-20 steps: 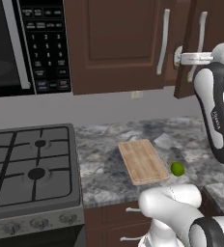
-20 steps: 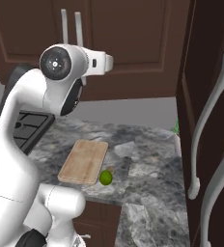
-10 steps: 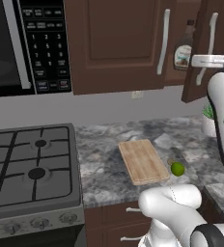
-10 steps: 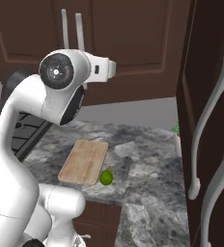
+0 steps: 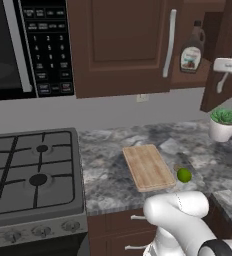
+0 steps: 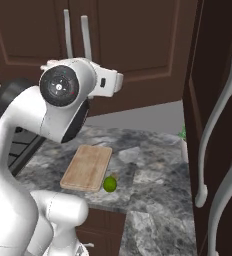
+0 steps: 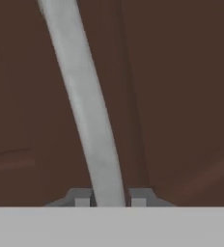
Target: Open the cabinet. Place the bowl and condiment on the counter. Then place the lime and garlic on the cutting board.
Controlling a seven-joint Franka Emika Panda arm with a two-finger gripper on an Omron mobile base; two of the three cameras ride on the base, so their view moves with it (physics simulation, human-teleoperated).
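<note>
Since a second ago the cabinet door (image 5: 223, 55) has swung further open — a syrup bottle (image 5: 191, 50) stands upright on the shelf inside. Gripper (image 7: 111, 198) is clamped narrow on the door's handle (image 7: 85, 106), its fingertips (image 7: 83, 198) either side of the bar, which runs lengthwise away from the hand. Cutting board (image 5: 148, 167) lies bare near the worktop's front edge, long axis front to back; lime (image 5: 184, 175) just beside its right edge. Potted plant (image 5: 222, 123) stands toward the worktop's right end.
</note>
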